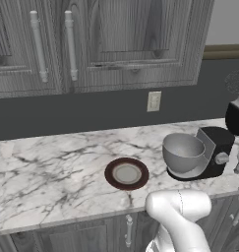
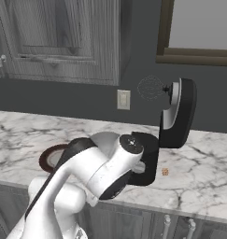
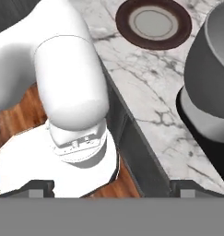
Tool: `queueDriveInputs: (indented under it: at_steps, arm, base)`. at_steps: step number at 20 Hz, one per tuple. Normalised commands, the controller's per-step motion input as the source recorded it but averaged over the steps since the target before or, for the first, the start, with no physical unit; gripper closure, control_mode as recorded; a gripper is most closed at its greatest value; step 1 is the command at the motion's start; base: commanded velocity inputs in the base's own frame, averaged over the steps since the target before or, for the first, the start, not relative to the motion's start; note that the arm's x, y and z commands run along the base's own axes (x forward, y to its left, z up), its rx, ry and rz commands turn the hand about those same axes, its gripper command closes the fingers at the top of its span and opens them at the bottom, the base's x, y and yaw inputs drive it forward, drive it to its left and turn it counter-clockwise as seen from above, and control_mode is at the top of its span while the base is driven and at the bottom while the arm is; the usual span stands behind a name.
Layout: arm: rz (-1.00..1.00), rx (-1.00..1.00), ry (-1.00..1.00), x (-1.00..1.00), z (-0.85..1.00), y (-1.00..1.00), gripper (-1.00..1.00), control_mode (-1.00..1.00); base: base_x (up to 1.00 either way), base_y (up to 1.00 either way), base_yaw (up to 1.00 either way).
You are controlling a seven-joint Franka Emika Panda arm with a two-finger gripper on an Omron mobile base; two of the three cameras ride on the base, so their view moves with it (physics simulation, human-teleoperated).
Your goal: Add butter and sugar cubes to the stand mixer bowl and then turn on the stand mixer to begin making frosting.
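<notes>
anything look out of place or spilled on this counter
One small tan cube lies loose on the marble counter to the right of the stand mixer, outside the stand mixer bowl. It looks like a stray sugar cube. The brown plate sits bare. Nothing looks spilled or damaged.

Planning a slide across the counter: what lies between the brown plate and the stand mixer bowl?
Nothing: in the left base view, only bare marble counter separates the plate from the stand mixer bowl. The hand view shows the same.

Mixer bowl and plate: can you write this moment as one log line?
stand mixer bowl: on stand mixer | plate: bare, left of bowl | tan bit: on counter | end effector: open
</notes>
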Motion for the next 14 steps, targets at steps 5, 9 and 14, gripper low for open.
queueDriveInputs:
  at_steps: [5,9,14]
  arm:
    - [-0.09,0.11,-0.01,-0.36,-0.17,-0.7,-1.0,-1.0]
    - [-0.02,0.11,0.0,-0.01,-0.21,-0.66,-1.0,-1.0]
    - [0.0,0.12,0.0,0.31,-0.06,-0.57,-1.0,-1.0]
  base:
    - [0.0,0.0,0.0]
    - [0.0,0.0,0.0]
    - [0.0,0.0,0.0]
